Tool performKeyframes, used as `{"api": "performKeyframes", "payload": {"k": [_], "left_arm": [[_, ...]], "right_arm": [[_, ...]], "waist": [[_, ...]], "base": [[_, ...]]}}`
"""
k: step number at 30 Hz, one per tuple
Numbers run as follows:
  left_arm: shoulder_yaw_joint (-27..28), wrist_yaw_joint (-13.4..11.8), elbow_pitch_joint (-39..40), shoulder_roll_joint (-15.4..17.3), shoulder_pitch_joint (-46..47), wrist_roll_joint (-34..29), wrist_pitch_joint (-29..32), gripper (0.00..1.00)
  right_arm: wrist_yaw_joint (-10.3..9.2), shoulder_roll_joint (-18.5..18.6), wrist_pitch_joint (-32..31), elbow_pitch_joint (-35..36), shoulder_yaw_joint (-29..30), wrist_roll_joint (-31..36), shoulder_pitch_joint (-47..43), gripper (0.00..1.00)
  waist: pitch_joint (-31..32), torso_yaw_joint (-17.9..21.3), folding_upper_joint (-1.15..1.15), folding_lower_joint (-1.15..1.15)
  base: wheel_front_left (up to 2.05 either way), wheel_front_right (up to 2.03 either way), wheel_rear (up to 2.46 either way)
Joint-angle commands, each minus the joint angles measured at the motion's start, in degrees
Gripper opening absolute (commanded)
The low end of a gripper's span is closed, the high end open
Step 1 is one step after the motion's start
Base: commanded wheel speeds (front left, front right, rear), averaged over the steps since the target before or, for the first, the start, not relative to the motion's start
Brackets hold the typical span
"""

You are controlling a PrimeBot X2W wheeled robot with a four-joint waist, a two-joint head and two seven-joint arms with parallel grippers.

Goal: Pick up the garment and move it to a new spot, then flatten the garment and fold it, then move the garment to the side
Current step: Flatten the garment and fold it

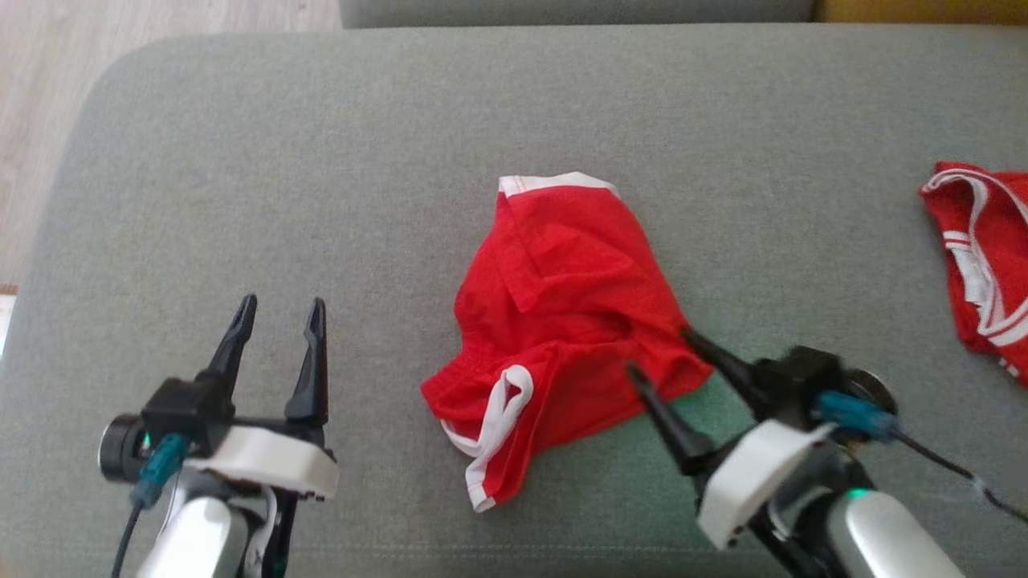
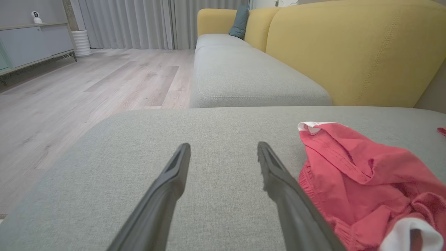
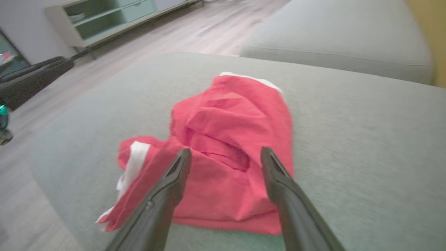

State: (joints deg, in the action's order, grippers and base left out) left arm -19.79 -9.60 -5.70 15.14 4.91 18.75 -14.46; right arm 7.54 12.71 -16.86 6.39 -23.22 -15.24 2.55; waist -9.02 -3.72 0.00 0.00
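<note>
The garment (image 1: 554, 313) is a crumpled pair of red shorts with white trim, lying in the middle of the grey cushion (image 1: 361, 160). My right gripper (image 1: 657, 352) is open, its fingers over the garment's near right corner, nothing pinched between them. In the right wrist view the garment (image 3: 230, 139) spreads out just beyond the right gripper (image 3: 224, 153). My left gripper (image 1: 279, 309) stands open over bare cushion to the garment's left. The left wrist view shows the left gripper (image 2: 223, 148) open and the garment (image 2: 362, 177) at its right.
A second red garment with white stripes (image 1: 984, 257) lies at the cushion's right edge. Wooden floor (image 1: 48, 96) shows past the cushion's left edge. A yellow sofa back (image 2: 348, 52) and another grey seat (image 2: 244, 73) lie beyond.
</note>
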Motion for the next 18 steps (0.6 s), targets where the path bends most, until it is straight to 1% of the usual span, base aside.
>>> {"api": "performKeyframes", "payload": {"k": [1,4,9,14,18], "left_arm": [[2.0,-0.2,2.0,1.1,3.0,-0.4,-0.4,1.0],[1.5,0.2,1.7,0.7,4.3,-0.4,-0.4,1.0],[1.0,0.9,1.3,-0.1,6.2,-0.6,-0.5,1.0],[0.9,1.3,0.8,-1.0,7.4,-0.9,-0.5,1.0],[1.2,1.6,0.8,-1.7,7.8,-1.2,-0.5,1.0]], "right_arm": [[-0.05,0.9,-0.1,2.0,-1.4,-0.5,3.1,1.0],[-0.05,3.2,-1.5,1.3,-6.3,-2.8,6.6,1.0],[-0.05,7.0,-4.5,-0.2,-12.4,-5.2,12.4,1.0],[-0.05,10.3,-8.1,-1.2,-16.8,-8.0,16.6,1.0],[-0.05,11.9,-10.0,-2.0,-19.0,-10.1,18.6,1.0]], "waist": [[-0.6,-0.5,0.0,0.0],[-1.7,-1.5,0.0,0.0],[-3.6,-3.0,0.0,0.0],[-4.8,-4.3,0.0,0.0],[-5.3,-4.9,0.0,0.0]], "base": [[0.0,0.0,0.0],[0.0,0.0,0.0],[0.0,0.0,0.0],[0.0,0.0,0.0],[0.0,0.0,0.0]]}}
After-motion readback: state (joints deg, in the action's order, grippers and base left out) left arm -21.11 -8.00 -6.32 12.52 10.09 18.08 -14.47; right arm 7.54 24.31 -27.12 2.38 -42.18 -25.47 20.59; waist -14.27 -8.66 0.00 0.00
